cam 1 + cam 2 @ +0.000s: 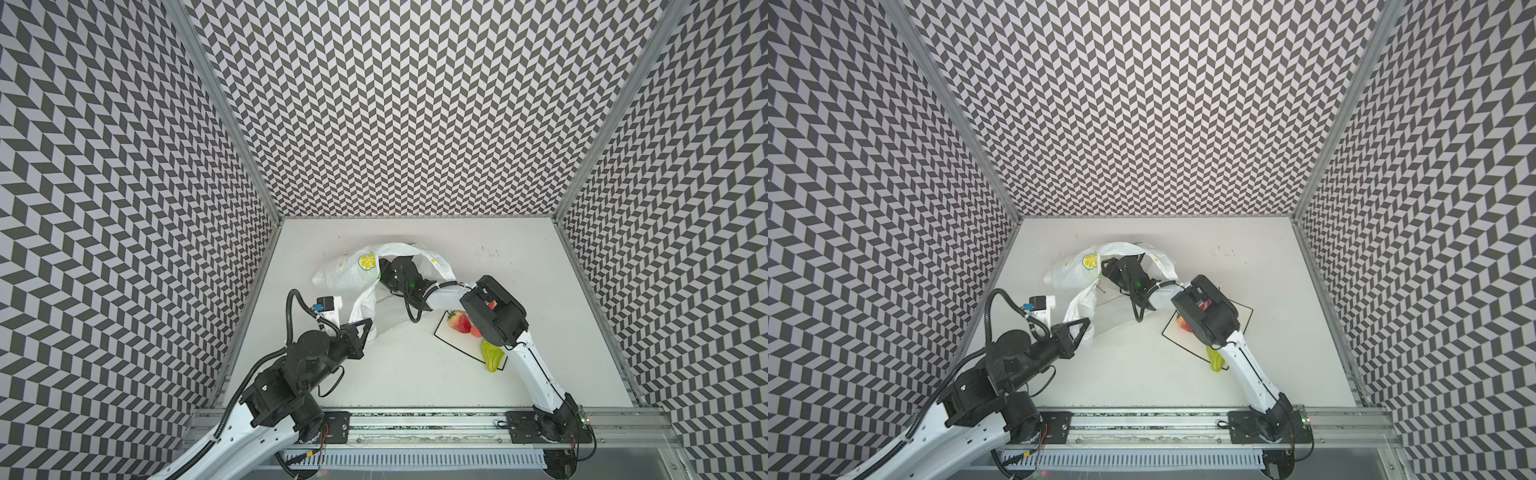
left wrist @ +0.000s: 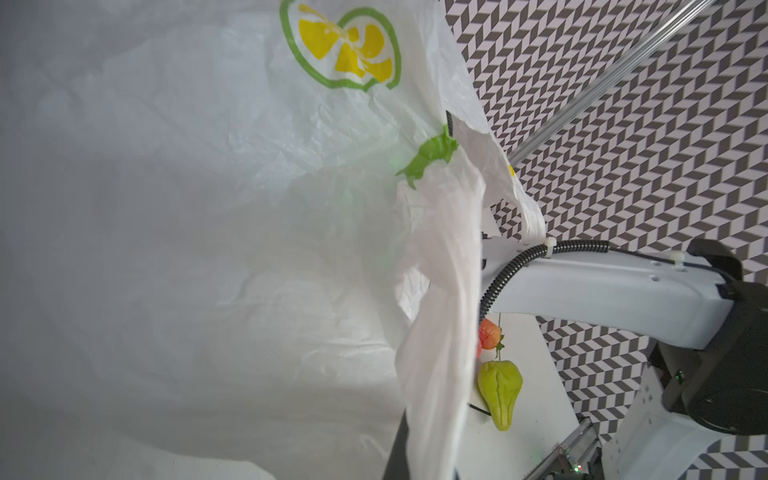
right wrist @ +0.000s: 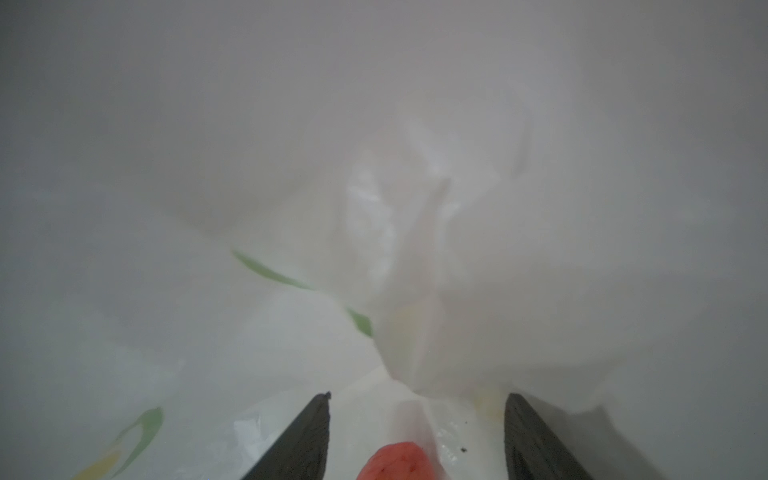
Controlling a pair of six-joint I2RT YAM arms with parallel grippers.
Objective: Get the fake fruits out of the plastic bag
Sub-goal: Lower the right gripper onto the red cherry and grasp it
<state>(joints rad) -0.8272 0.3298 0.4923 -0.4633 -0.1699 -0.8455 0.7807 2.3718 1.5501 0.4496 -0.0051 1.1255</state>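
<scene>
Plastic bag: crumpled on the desk toward its far edge, left of the middle. Its mouth is turned to the right, and one handle is drawn out toward the near edge.
Left pincer: clamped together on that handle strand, left of the desk's middle. In the left wrist view the plastic fills most of the frame, and only a dark sliver of a finger shows beneath the strand.
Right pincer: reaches into the bag's mouth. In both top views the plastic hides its fingers and only the wrist shows. In the right wrist view the two fingers stand apart, gripping nothing.
Bagged strawberry: red, lying between the parted fingers with a gap on each side. It is cut off by the frame edge, so its cap is out of sight.
Bag's inside: soft white folds with smears of green print, all blurred. What lies deeper I cannot make out.
Sheet: white with a black border, right of the desk's middle, much of it covered by the right arm.
Loose strawberry: on the sheet, just beside the arm's elbow, in plain view.
Second red fruit: next to it, mostly hidden behind the elbow. I cannot tell what kind it is.
Pear-shaped fruit: yellow-green, at the sheet's near corner, lying across the black border with the arm overlapping one side.
</scene>
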